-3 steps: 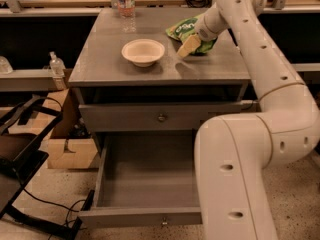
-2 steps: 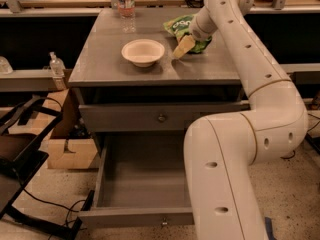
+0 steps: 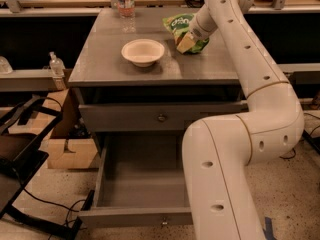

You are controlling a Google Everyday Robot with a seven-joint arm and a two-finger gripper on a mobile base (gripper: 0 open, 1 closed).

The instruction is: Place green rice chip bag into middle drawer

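Observation:
The green rice chip bag point(image 3: 179, 24) lies on the grey cabinet top point(image 3: 105, 59), at its back right, right of the cream bowl point(image 3: 143, 51). My gripper point(image 3: 185, 43) reaches down from the white arm point(image 3: 260, 74) and rests against the bag's front right edge, covering part of it. The middle drawer point(image 3: 142, 184) is pulled out wide below, with nothing inside and its knobbed front point(image 3: 163, 223) toward me. My lower arm link hides its right side.
The upper drawer front point(image 3: 161, 117) is shut. A water bottle point(image 3: 125, 4) stands at the back of the cabinet top. Left of the cabinet are a spray bottle point(image 3: 56, 66), a cardboard box point(image 3: 70, 151) and a black frame point(image 3: 20, 154).
The arm's big lower link has swung left across the front of the drawer. The gripper has stayed at the bag, shifted slightly left. The bag has shifted slightly left; the bowl has not moved.

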